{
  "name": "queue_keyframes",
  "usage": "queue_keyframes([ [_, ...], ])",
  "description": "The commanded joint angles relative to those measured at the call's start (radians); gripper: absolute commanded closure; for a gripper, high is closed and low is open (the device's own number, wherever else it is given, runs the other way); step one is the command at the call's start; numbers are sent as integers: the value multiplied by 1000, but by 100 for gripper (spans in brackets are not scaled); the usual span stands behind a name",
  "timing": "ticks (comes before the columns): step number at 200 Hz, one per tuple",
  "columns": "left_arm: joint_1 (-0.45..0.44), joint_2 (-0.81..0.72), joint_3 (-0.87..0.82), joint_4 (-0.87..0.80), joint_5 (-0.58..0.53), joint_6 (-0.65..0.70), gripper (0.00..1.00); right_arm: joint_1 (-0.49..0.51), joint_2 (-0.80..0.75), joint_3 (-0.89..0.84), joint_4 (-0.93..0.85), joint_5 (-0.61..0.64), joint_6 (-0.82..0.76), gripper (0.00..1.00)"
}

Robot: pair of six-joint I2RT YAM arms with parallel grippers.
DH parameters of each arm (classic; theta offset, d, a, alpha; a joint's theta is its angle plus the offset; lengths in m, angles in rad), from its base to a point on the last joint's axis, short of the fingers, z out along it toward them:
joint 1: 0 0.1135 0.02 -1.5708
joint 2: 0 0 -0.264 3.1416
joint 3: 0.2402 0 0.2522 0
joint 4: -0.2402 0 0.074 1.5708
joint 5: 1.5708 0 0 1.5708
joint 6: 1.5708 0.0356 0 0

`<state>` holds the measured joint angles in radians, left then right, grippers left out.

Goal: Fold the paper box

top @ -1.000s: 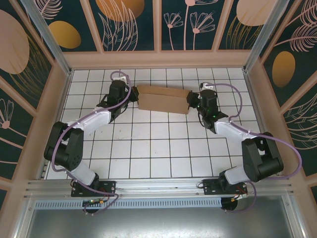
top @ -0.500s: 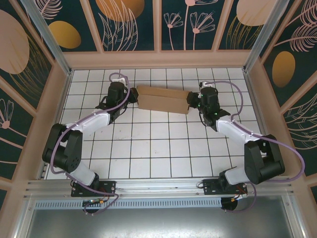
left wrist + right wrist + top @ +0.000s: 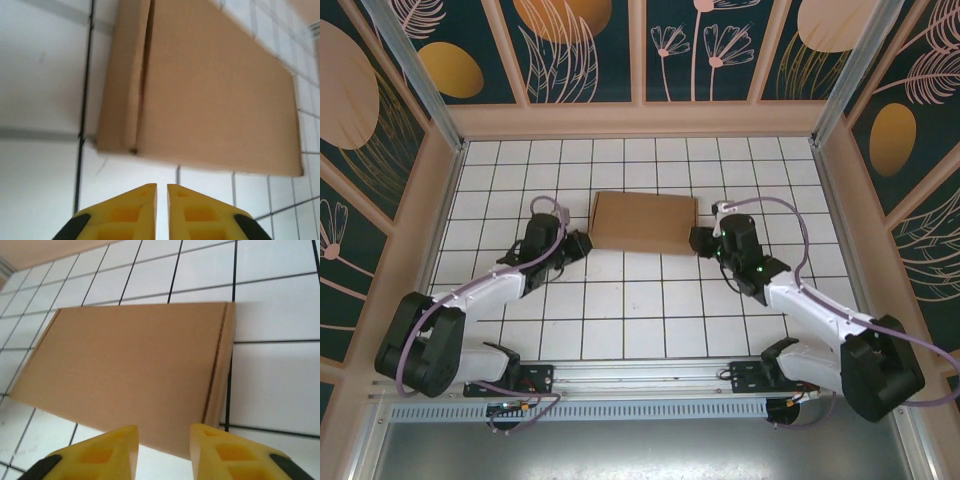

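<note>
The table [image 3: 640,310] is a flat top of white square tiles divided by dark grid lines, enclosed on three sides by a pale raised border. One thing lies directly on it: the paper box [image 3: 642,222], a plain brown rectangle lying flat in the middle of the far half, spanning several tiles, its long sides nearly parallel with the far edge. The left wrist view shows a narrow folded strip along one short end; the right wrist view shows a crease near the other.
</note>
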<state>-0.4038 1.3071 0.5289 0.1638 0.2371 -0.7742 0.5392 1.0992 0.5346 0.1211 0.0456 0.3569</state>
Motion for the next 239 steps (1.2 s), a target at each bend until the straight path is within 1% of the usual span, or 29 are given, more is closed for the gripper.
queue_keyframes([
  [1, -7, -79, -45, -8, 58, -49, 80, 2, -80, -52, 14, 83, 24, 63],
  [12, -8, -104, -36, -26, 57, -21, 73, -1, -88, -54, 13, 76, 15, 61],
  [24, -7, -112, 9, -67, 28, 29, 67, -29, -54, -26, -2, 28, 11, 58],
  [37, -4, -88, 96, -125, -10, 92, 60, -57, 15, 35, -45, -17, 23, 55],
  [42, -2, -71, 133, -148, -30, 119, 56, -70, 42, 56, -53, -25, 21, 54],
  [46, 1, -56, 162, -164, -44, 138, 53, -80, 64, 71, -60, -61, 24, 53],
  [51, 8, -32, 194, -179, -56, 165, 50, -92, 90, 91, -67, -77, 31, 52],
  [72, 59, 75, 282, -175, -58, 229, 47, -150, 205, 161, -86, -183, 65, 49],
  [95, 96, 233, 384, -196, -64, 277, 45, -159, 272, 189, -58, -165, 102, 47],
  [107, 101, 306, 435, -222, -108, 277, 46, -164, 304, 193, -35, -165, 117, 46],
  [114, 103, 342, 465, -229, -114, 287, 47, -169, 328, 202, -30, -176, 124, 46],
  [131, 102, 399, 492, -221, -87, 279, 49, -178, 399, 231, -35, -202, 132, 46],
  [142, 102, 400, 480, -193, -65, 265, 50, -182, 434, 243, -30, -215, 131, 46],
  [145, 103, 426, 476, -185, -59, 260, 50, -182, 444, 245, -27, -218, 131, 46],
  [158, 103, 442, 460, -150, -27, 238, 53, -188, 482, 257, -14, -237, 128, 46],
  [174, 102, 462, 450, -112, 27, 200, 58, -195, 534, 276, -4, -266, 125, 51],
  [196, 103, 492, 401, -39, 92, 132, 66, -203, 598, 314, 2, -297, 110, 64],
  [206, 103, 509, 389, -5, 117, 106, 69, -211, 624, 336, -6, -299, 97, 69],
  [223, 103, 537, 394, 28, 131, 79, 72, -238, 661, 371, -7, -310, 84, 70],
  [239, 102, 561, 430, 29, 114, 78, 72, -267, 706, 420, -16, -335, 75, 70],
])
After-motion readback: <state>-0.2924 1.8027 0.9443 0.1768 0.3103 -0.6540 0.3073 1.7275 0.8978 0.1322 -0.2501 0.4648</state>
